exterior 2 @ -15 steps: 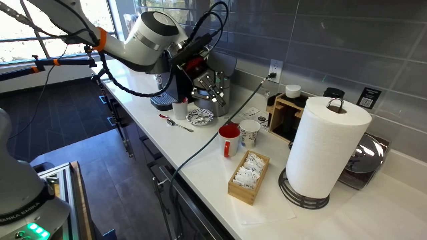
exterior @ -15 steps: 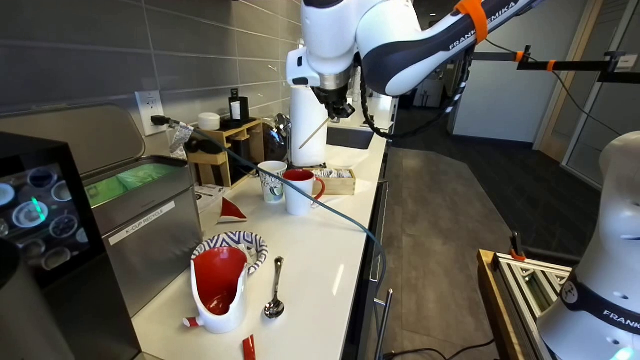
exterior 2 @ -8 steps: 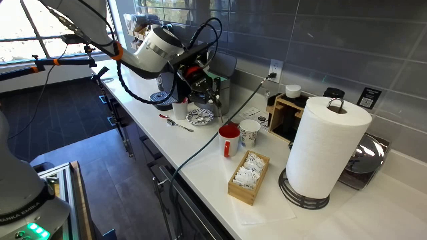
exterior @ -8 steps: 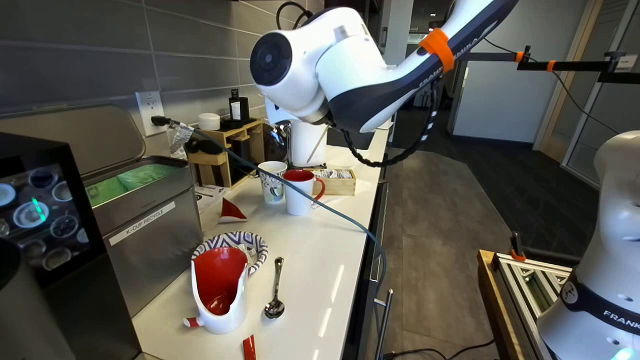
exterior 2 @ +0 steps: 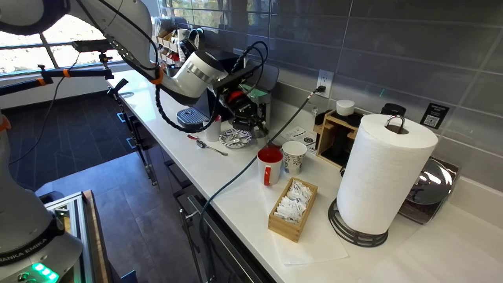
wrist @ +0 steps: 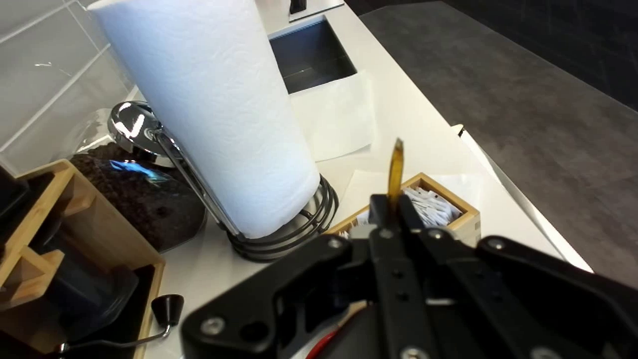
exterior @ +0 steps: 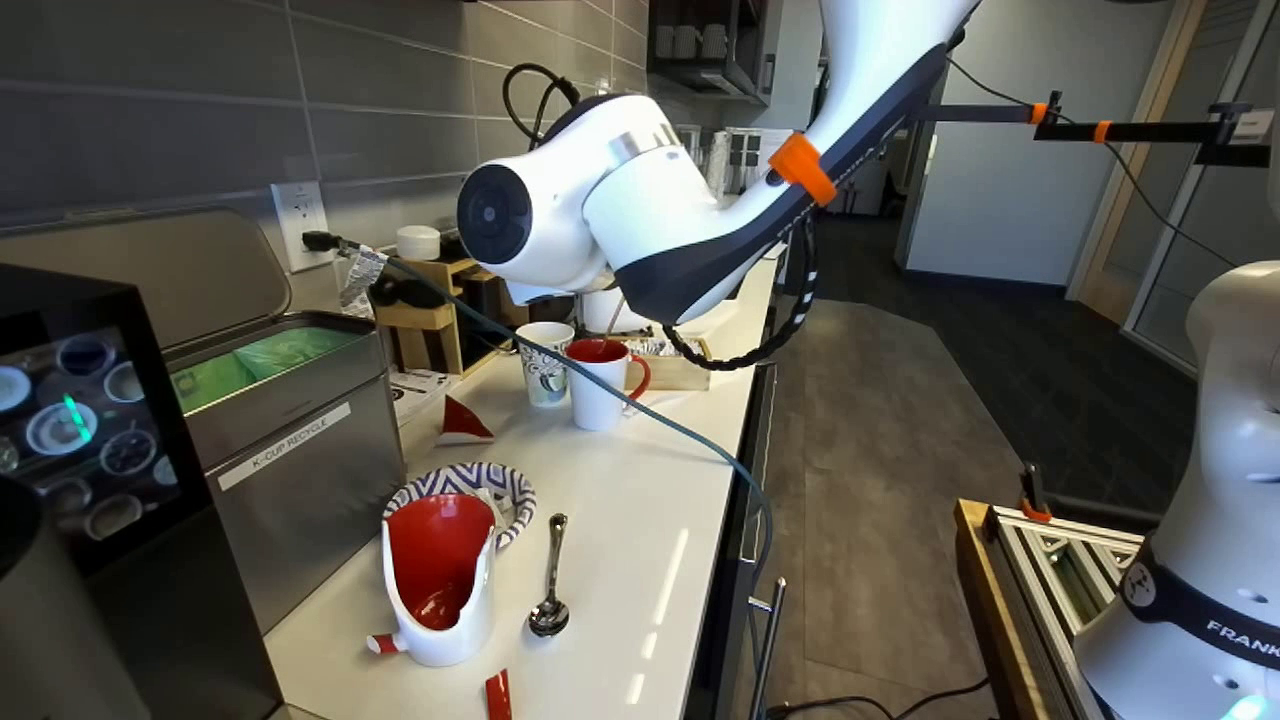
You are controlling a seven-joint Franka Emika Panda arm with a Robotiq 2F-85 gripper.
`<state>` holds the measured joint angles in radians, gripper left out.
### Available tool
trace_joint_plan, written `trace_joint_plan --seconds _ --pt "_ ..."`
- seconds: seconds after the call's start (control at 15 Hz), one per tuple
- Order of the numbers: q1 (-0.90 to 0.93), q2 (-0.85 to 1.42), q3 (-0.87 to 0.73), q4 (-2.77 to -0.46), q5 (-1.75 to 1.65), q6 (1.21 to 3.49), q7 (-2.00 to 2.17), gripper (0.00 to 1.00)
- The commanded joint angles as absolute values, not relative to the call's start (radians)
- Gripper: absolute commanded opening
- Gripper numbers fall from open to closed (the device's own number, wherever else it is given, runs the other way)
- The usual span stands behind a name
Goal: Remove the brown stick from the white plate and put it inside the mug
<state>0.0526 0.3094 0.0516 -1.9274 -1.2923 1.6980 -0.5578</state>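
Observation:
The mug is white with a red inside and a red handle; it stands upright on the counter and also shows in an exterior view. My gripper is above and just behind it there, pointing mostly sideways. In the wrist view, the gripper is shut on the brown stick. The stick slants down, its lower part overlapping the mug's opening; I cannot tell how deep it reaches. The white plate has a blue pattern and holds crumpled scraps. The arm hides the gripper in an exterior view.
A patterned paper cup stands beside the mug. A wooden box of packets and a paper towel roll are near. A dark cable crosses in front of the mug. A broken red-white mug and spoon lie by the plate.
The arm has come down and moved toward the mug. The stick, held throughout, has gone from high in front of the paper towel roll to the mug's opening.

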Motion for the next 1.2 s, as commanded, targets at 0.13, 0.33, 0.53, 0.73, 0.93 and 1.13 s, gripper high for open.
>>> trace_joint_plan --seconds 0.13,0.33,0.53,0.73,0.93,1.13 --pt "0.049 0.392 0.053 -1.842 -1.317 1.677 -0.594 0.30" --pt "0.046 0.397 0.052 -1.831 -1.309 1.678 -0.611 0.52" --pt "0.016 0.331 0.075 -1.859 -1.201 1.744 -0.632 0.75" --pt "-0.005 0.202 0.092 -1.955 -1.052 1.805 -0.644 0.97" --pt "-0.021 0.045 0.082 -2.093 -0.911 1.892 -0.643 1.00" --pt "-0.031 -0.111 0.042 -2.242 -0.771 1.983 -0.647 1.00"
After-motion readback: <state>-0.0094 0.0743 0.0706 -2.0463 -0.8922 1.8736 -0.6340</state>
